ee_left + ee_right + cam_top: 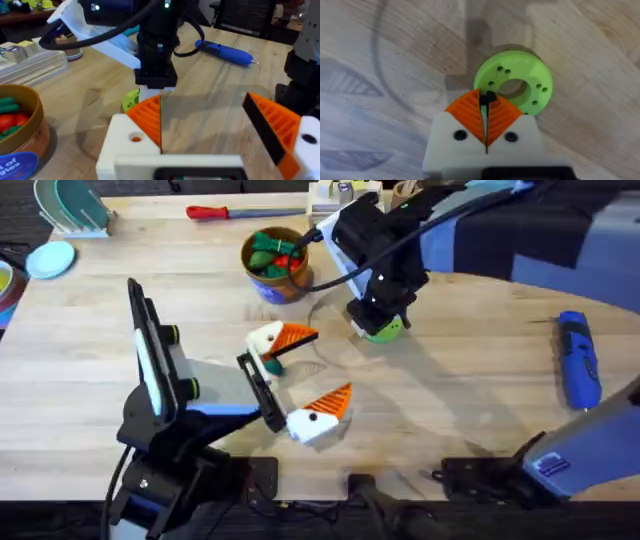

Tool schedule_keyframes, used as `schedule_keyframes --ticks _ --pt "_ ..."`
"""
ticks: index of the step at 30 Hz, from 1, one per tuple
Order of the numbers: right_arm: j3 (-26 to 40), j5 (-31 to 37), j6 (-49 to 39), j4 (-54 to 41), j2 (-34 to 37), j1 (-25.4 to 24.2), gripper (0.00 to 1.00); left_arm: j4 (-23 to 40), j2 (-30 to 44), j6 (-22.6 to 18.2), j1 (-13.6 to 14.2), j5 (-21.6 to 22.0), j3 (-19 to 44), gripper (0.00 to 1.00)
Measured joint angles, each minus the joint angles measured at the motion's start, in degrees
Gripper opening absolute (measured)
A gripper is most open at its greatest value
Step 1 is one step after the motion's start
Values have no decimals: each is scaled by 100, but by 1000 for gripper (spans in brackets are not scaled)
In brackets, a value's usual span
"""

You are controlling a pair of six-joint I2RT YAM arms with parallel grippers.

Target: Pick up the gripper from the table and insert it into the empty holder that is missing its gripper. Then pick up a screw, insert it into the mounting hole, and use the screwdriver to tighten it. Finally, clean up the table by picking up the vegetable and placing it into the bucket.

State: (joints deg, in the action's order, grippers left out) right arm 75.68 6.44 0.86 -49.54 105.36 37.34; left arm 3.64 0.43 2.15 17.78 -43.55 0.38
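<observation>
Closest to the left wrist camera, the left gripper is seen with its two white blocks and orange ribbed tips spread well apart. The same spread is shown at the centre of the overhead view. Beyond those tips, the right gripper is seen coming down onto a green ring-shaped disc.

From the right wrist, the right gripper is shown with its orange tips pressed together. A small dark piece is pinched at their point, just over the edge of the disc. What that piece is cannot be told, and it cannot be made out from overhead, where the right gripper covers part of the disc.

The bucket stands in the upper middle of the overhead view, just left of the right gripper. Green and red toy vegetables are held in it. At the lower left of the left wrist view its wall is seen.

The screwdriver lies on the tabletop at the right of the overhead view, well apart from both grippers. It appears in the upper right of the left wrist view. A red-handled screwdriver lies along the upper edge overhead.
</observation>
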Motion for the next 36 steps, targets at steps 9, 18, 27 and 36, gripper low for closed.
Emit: schedule_keyframes --ticks 9,18,27,36 --pt "276 -4 0 -330 2 -13 6 0 0 -2 0 0 0 993" --pt "1710 -9 0 -1578 2 -110 6 0 0 -2 0 0 0 993" --pt "3334 -998 -228 -2338 0 62 6 0 0 -2 0 -1 0 993" --pt "3781 -2121 -427 -2403 0 541 6 0 0 -2 0 -2 0 992"
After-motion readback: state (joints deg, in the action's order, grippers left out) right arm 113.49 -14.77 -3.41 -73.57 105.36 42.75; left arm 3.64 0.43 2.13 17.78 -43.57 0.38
